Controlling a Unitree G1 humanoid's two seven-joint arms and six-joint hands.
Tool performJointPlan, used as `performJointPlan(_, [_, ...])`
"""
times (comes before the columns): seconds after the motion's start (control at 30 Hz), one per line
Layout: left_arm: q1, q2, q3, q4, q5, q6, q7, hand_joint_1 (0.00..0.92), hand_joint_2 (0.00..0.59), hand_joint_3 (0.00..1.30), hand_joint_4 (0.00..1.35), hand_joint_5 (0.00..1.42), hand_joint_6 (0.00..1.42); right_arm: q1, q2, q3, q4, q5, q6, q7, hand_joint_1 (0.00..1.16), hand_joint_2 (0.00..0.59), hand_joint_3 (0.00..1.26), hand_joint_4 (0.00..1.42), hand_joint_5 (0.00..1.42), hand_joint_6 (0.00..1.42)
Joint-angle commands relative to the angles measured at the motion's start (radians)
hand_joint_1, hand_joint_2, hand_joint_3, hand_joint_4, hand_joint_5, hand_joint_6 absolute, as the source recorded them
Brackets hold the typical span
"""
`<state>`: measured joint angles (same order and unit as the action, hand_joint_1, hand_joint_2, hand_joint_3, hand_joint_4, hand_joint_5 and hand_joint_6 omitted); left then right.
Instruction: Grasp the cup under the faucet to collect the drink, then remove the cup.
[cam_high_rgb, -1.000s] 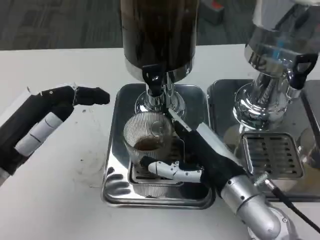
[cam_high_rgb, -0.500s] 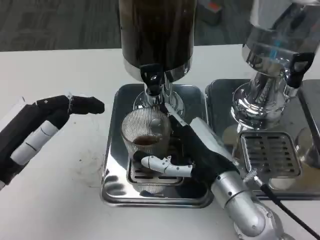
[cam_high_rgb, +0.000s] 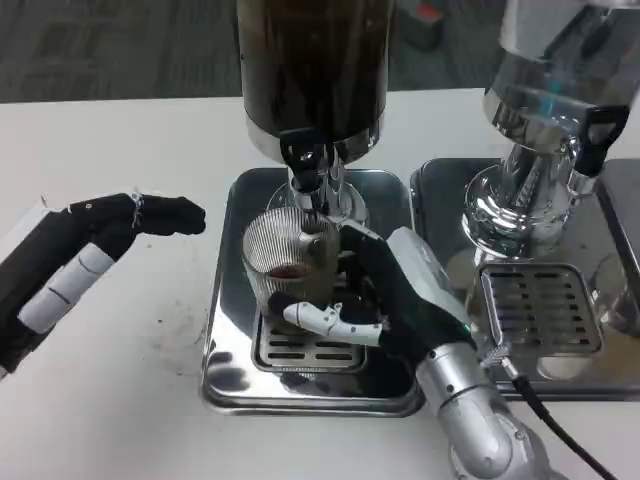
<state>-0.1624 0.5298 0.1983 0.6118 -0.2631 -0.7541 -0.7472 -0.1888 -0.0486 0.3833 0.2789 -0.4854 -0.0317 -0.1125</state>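
A ribbed clear glass cup (cam_high_rgb: 283, 258) with a little dark drink at its bottom stands on the grate of the steel drip tray (cam_high_rgb: 228, 330), right below the black faucet (cam_high_rgb: 305, 155) of the dark drink dispenser (cam_high_rgb: 312, 70). My right hand (cam_high_rgb: 400, 295) is closing on the cup from the right: the white thumb crosses its front base and the black fingers wrap its far side. My left hand (cam_high_rgb: 95, 245) hovers over the white table to the left of the tray, fingers stretched toward the tray, holding nothing.
A second steel dispenser (cam_high_rgb: 545, 130) with a black tap stands at the right on its own drip tray (cam_high_rgb: 540, 310), close beside my right forearm. A black cable runs off the right wrist. Bare white table lies to the left and front.
My right hand is closing in around the cup, thumb and fingers not yet tight against the glass. The left hand has drifted slightly left and lower.
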Motion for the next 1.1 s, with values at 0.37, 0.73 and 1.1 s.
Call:
performJointPlan(0.37, [0.012,0.011,0.004,-0.004,0.013,0.011,0.009,0.000,0.134,0.48,0.43,0.35,0.30,0.067,0.010,0.013,0.031,0.005,-0.031,-0.052,0.64,0.212,0.40,0.47,0.54,0.57])
performJointPlan(0.73, [-0.008,0.012,-0.003,0.020,0.017,0.014,0.001,0.000,0.132,0.48,0.43,0.35,0.31,0.144,0.002,-0.022,-0.047,0.026,-0.062,-0.087,0.64,0.226,0.42,0.50,0.56,0.60])
performJointPlan(1.1, [-0.022,0.008,-0.011,0.042,0.017,0.009,-0.004,0.000,0.131,0.48,0.43,0.36,0.31,0.233,-0.021,-0.054,-0.159,0.019,-0.048,-0.081,0.66,0.244,0.43,0.51,0.58,0.61])
